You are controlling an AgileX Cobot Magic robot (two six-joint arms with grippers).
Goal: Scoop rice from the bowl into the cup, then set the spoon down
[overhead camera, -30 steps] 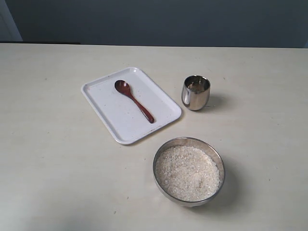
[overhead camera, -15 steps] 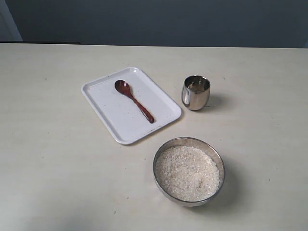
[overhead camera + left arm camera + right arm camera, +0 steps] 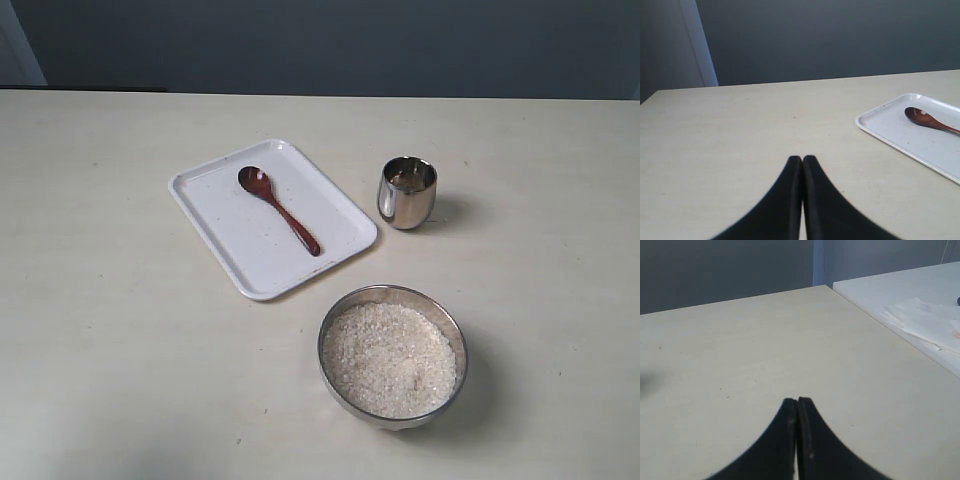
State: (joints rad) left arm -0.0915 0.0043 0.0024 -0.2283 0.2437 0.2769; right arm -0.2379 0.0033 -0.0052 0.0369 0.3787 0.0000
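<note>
The reddish-brown wooden spoon (image 3: 278, 209) lies on a white tray (image 3: 225, 245), scoop toward the far left; its scoop also shows in the left wrist view (image 3: 925, 119). To the tray's right stands the small steel cup (image 3: 407, 192). Nearer the front sits the wide steel bowl (image 3: 338, 312), filled with white rice (image 3: 390, 358). Neither arm appears in the exterior view. My left gripper (image 3: 802, 159) is shut with nothing in it, over bare table well away from the tray. My right gripper (image 3: 797, 401) is shut and empty too, over bare table.
The pale table (image 3: 120, 350) spreads around all the objects. In the right wrist view, a second white surface (image 3: 920, 310) with loose papers adjoins the table's right edge. A dark wall runs behind the table.
</note>
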